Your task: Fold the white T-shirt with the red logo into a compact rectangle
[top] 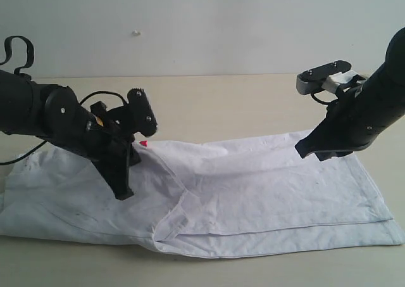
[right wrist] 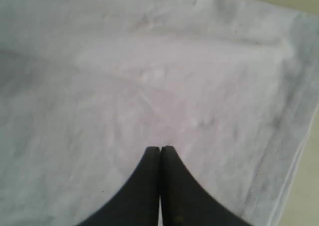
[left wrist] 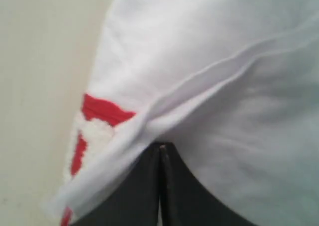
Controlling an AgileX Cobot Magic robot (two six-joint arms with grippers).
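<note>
Lying flat on the pale beige tabletop [top: 228,97], the thin white cotton T-shirt [top: 253,192] is already a long band of stacked layers. We read its long axis as running left to right across the scene, with the hemmed end at the right. Only a sliver of the fuzzy red-and-white logo [top: 143,144] peeks out at the far edge, left of the middle, under a folded-over layer.

The black two-fingered left gripper [top: 124,194] points down onto the cloth just on the near side of that sliver, its jaws pressed together. In the left wrist view a ridge of cloth runs across its tip, and we cannot tell whether a thin layer is caught there. The black two-fingered right gripper [top: 303,151] hangs at the far edge toward the right end. Its jaws are likewise pressed together with nothing visibly between them, and the stitched hem [right wrist: 279,151] passes just beside it.

We judge that the coming fold must cross the long axis, carrying one end over toward the other. Each end lies outward from its own gripper: the right end to the right of the right gripper and nearer to us, the left end well to the left of the left one. The right gripper is the nearer to its end.
</note>
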